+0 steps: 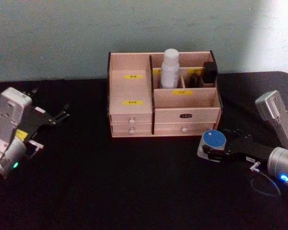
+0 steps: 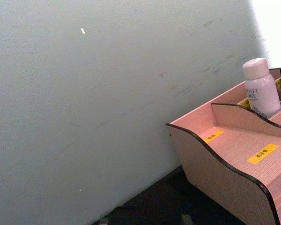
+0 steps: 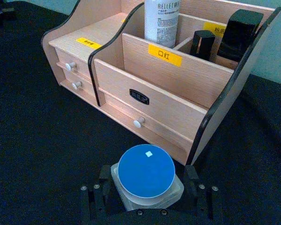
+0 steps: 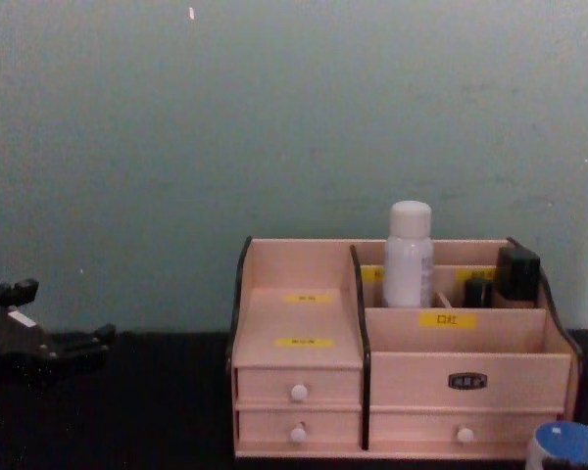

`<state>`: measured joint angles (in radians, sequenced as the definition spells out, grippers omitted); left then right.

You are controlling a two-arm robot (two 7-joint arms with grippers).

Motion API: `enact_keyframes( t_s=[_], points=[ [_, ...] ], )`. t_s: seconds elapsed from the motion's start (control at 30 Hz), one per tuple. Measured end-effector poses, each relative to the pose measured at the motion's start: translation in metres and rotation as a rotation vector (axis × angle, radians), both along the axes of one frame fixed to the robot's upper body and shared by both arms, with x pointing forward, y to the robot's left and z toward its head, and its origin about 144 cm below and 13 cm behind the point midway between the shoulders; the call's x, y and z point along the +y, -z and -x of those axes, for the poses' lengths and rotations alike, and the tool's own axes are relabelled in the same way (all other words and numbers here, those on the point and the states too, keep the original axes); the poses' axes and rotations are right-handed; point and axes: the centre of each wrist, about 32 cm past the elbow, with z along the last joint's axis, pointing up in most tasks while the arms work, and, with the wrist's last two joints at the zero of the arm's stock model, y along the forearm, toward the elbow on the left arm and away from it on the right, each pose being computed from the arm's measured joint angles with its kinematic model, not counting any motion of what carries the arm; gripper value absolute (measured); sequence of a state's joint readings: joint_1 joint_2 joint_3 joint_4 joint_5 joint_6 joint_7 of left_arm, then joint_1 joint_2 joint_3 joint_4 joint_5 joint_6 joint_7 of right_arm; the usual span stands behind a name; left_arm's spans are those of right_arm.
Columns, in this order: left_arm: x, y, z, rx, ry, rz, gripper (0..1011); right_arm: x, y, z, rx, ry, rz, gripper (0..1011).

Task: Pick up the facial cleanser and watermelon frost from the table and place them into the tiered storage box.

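My right tool [image 3: 147, 180] open around the jar [image 1: 213, 139], resting on the surface [image 1: 110, 182] before the box [image 1: 129, 89], cleanser [image 1: 170, 67] stood upright in it, my left tool [image 1: 50, 104] parked with fingers apart.

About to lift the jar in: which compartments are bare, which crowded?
Bare, it seems: the tiered storage box's wide front compartment above the right drawers, and the two stepped left shelves. Crowded: the back row, with the facial cleanser and black containers. The right gripper is open around the watermelon frost; the left gripper is parked far left.
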<state>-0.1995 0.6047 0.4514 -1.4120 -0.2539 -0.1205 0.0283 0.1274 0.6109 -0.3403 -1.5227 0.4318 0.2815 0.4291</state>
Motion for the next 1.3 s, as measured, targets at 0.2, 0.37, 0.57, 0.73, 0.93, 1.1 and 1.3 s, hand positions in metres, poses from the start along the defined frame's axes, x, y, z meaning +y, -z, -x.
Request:
enact_keyframes(
  t_s=[0.2, 0.37, 0.57, 0.73, 0.93, 1.1, 1.3],
  points=[
    [0.0, 0.0, 0.0, 0.0, 0.0, 0.0, 1002, -0.0002, -0.0001, 0.0, 0.0, 0.0, 0.0, 1000],
    [0.0, 0.0, 0.0, 0.0, 0.0, 0.0, 1001, -0.0002, -0.0002, 0.0, 0.0, 0.0, 0.0, 1000],
    [0.0, 0.0, 0.0, 0.0, 0.0, 0.0, 1001, -0.0001, -0.0003, 0.0, 0.0, 0.0, 0.0, 882],
    [0.0, 0.0, 0.0, 0.0, 0.0, 0.0, 1001, -0.0001, -0.0004, 0.0, -0.001, 0.0, 0.0, 743],
    [0.0, 0.0, 0.0, 0.0, 0.0, 0.0, 1001, -0.0001, -0.0004, 0.0, -0.001, 0.0, 0.0, 712],
    [0.0, 0.0, 0.0, 0.0, 0.0, 0.0, 1001, -0.0001, -0.0004, 0.0, -0.001, 0.0, -0.001, 713],
    [0.0, 0.0, 0.0, 0.0, 0.0, 0.0, 1001, -0.0001, -0.0004, 0.0, 0.0, 0.0, -0.001, 713]
  ],
)
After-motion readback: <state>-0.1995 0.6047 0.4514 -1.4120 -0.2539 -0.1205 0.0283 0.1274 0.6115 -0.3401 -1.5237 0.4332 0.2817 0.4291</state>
